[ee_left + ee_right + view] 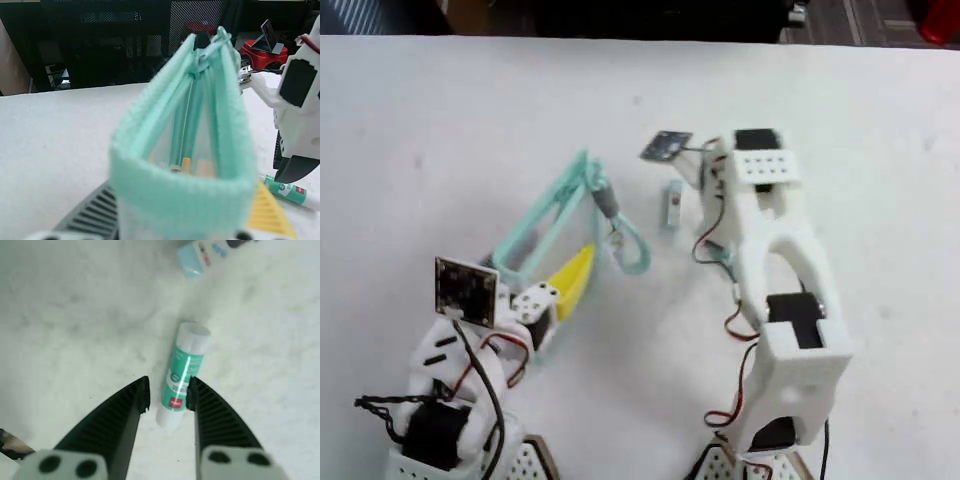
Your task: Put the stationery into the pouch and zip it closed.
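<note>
One glue stick inside spread right gripper, left gripper pinching pouch edge, both mid table

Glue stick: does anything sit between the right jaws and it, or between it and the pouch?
Nothing visible blocks the grasp: the right gripper has its open jaws straddling the glue stick. A small light-blue item lies on the table toward the pouch, likely passable overhead.
</note>
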